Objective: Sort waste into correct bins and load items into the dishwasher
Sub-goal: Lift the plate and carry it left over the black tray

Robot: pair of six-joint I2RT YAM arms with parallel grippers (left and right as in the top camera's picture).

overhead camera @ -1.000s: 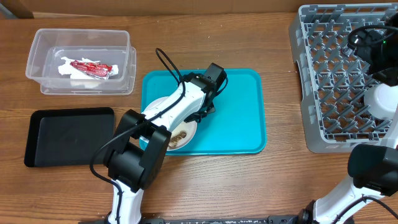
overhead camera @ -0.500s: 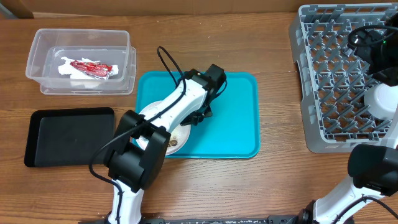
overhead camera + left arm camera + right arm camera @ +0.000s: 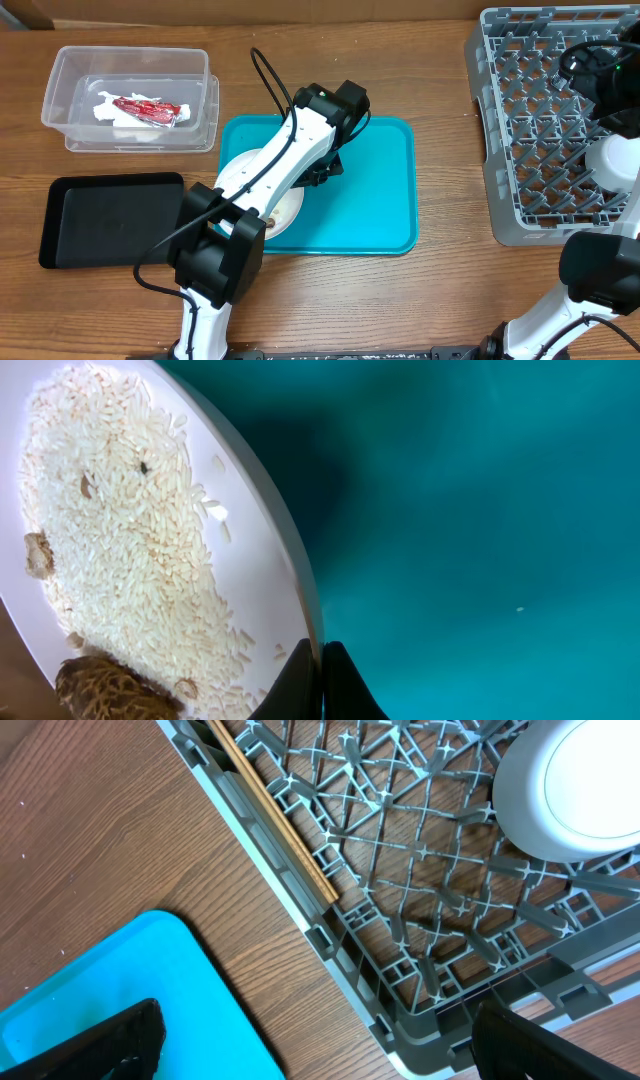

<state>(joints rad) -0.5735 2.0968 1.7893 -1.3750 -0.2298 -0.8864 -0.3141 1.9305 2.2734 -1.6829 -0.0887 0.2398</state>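
Observation:
A white flat plate (image 3: 258,195) with loose rice (image 3: 120,520) and a brown food lump (image 3: 100,685) is held up over the left end of the teal tray (image 3: 375,190). My left gripper (image 3: 322,665) is shut on the plate's rim, one finger on each side of the edge; a shadow falls on the tray beside that rim. The grey dish rack (image 3: 545,130) stands at the right and holds the chopsticks (image 3: 275,815) and a white round dish (image 3: 570,790). Over the rack my right gripper (image 3: 320,1050) hangs open and holds nothing.
The clear tub (image 3: 60,110) at the back left holds crumpled napkins (image 3: 120,125) and a red wrapper (image 3: 148,108). The black tray (image 3: 110,218) lies in front of it, left of the teal tray. Bare wood separates the teal tray from the rack.
The left arm has drawn the plate up, to the left and slightly back; the teal tray slid a little left with it. The right arm has not moved.

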